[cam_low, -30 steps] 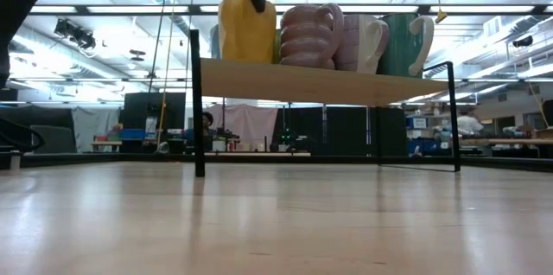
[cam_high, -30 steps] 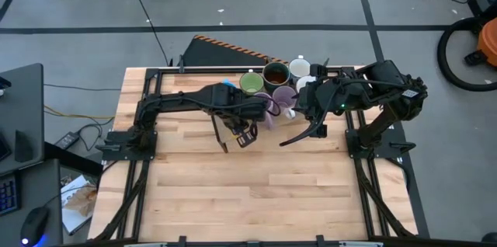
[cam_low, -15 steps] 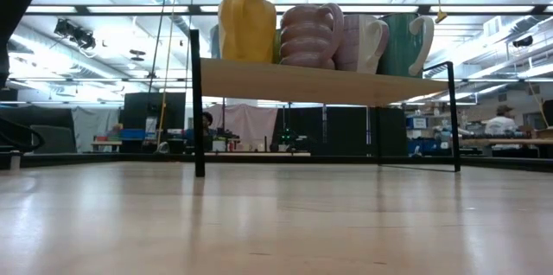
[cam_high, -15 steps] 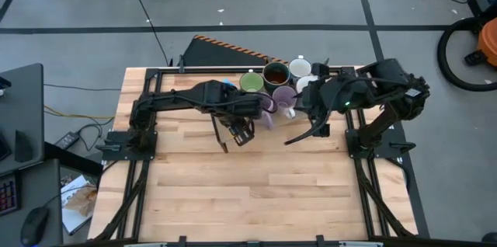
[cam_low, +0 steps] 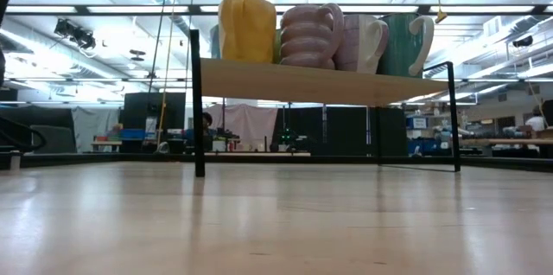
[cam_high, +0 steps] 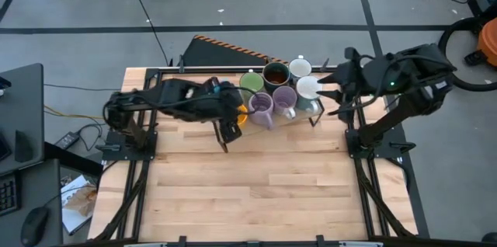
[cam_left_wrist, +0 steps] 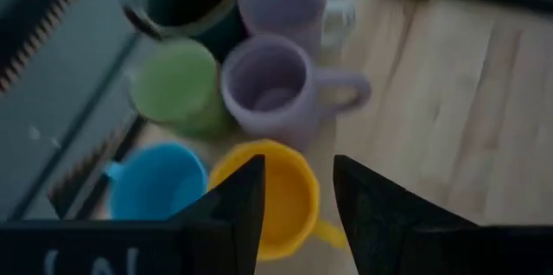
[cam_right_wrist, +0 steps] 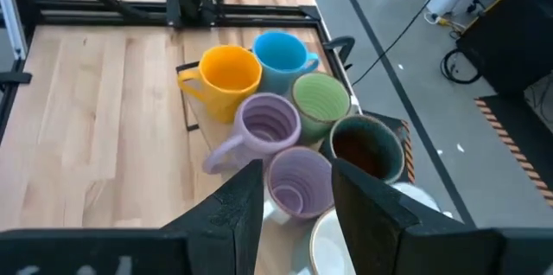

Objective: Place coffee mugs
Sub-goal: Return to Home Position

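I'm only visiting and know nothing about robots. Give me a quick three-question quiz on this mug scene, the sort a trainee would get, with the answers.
1. Multiple choice: the yellow mug stands on A) a raised shelf, B) a tray, C) a chair.
2. True or false: the blue mug lies tipped on its side, far from the yellow mug.
3. Short answer: what are the left gripper and the right gripper holding?

Key:
1. A.
2. False. It stands upright, right beside the yellow mug.
3. Nothing. Both are open and empty.
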Robot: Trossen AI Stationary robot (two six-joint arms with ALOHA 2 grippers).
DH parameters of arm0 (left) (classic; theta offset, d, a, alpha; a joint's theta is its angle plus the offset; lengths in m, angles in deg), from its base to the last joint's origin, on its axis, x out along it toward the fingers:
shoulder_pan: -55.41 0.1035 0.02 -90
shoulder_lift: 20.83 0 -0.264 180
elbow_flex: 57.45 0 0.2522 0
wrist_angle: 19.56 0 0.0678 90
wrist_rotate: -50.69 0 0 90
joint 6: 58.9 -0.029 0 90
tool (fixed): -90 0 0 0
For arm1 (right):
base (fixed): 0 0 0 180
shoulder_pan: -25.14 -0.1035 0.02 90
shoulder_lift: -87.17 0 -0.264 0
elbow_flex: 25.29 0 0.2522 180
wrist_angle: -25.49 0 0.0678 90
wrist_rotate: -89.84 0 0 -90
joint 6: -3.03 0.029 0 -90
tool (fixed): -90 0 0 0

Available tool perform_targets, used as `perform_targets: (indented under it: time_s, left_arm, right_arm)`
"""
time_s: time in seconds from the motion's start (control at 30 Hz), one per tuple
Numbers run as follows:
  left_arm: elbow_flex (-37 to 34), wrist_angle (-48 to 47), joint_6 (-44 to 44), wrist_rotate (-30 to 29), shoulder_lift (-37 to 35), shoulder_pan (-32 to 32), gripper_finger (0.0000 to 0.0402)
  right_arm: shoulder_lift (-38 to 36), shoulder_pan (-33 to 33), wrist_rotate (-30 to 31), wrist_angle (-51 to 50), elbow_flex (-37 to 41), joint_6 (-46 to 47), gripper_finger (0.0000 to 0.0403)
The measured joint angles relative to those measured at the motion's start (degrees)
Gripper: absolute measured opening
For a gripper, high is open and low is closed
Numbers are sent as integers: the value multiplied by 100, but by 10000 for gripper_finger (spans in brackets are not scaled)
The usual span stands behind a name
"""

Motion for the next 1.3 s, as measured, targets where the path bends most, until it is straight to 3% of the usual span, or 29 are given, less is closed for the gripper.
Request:
perform_targets:
  time_s: [0.17,0.33,0.63,1.03,1.3]
  left_arm:
    - [-688,703,-166,-473,-556,-241,144]
    - [-2272,1907,14,-547,-1411,-341,144]
    - [-5044,5062,317,-507,-3133,-416,143]
    - [-7716,8004,1037,-665,-4585,-442,141]
    - [-9302,10035,1074,-778,-5423,-440,141]
  right_arm:
    - [-793,0,15,742,1311,88,144]
    - [-1829,0,-43,2161,3147,151,144]
    - [-3411,0,-915,4603,6103,595,144]
    - [-4835,0,-1289,5561,7960,1559,144]
    - [-5994,0,-1587,6698,9079,1795,144]
